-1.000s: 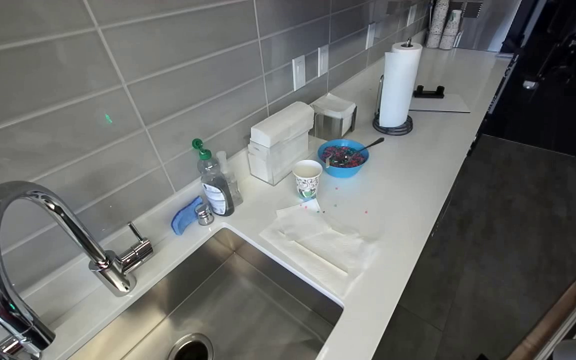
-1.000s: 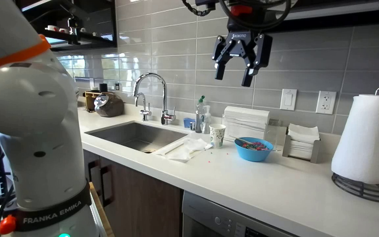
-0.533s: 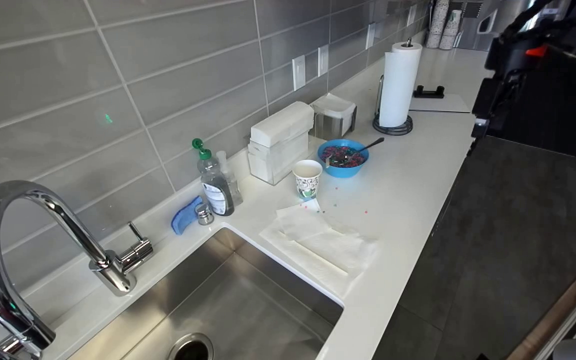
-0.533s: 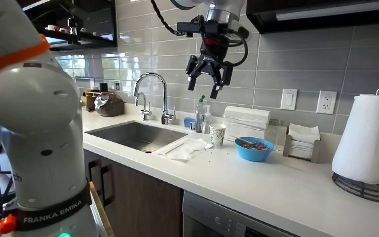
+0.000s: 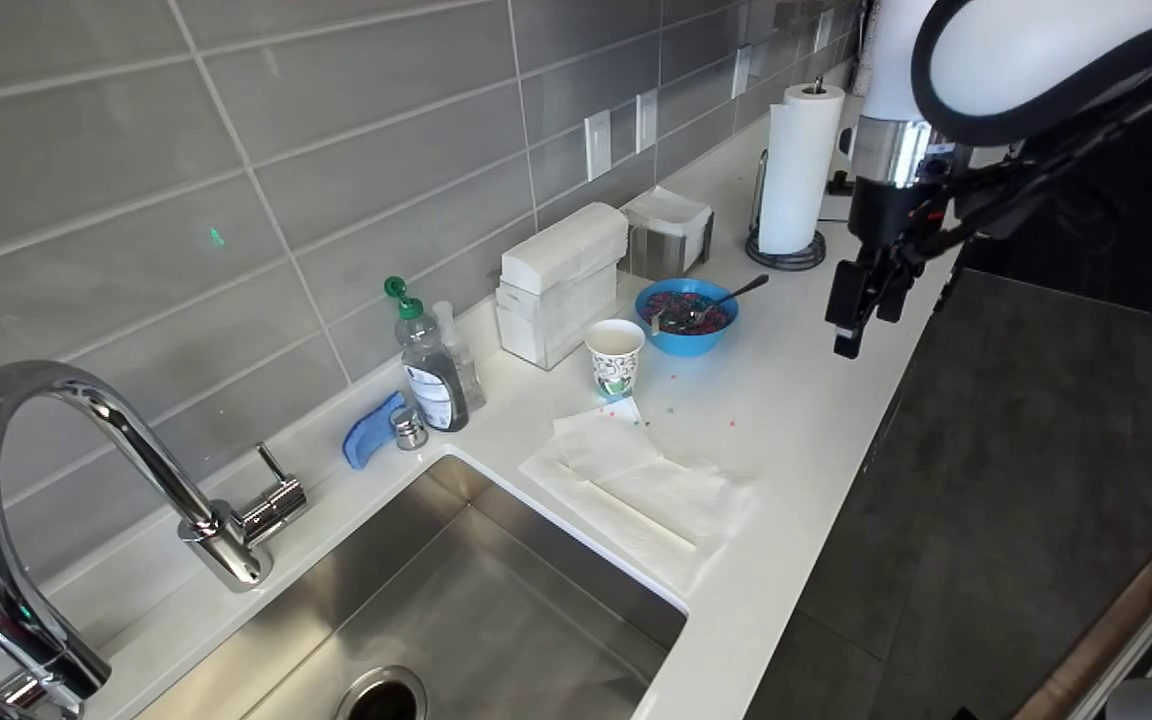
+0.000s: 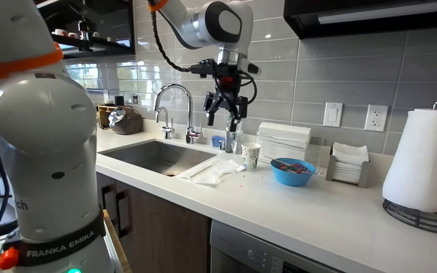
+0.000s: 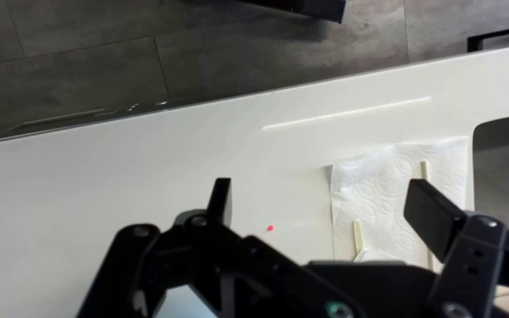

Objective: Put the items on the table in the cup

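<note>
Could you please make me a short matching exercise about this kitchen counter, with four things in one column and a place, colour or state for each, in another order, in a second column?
Column one:
1) the cup
2) the bowl
3) the paper towel roll
4) the tool

Column two:
A) upright on a black wire stand
B) open, above the counter
C) white with a printed pattern
D) blue, with a spoon in it

Right pairs: 1-C, 2-D, 3-A, 4-B
</note>
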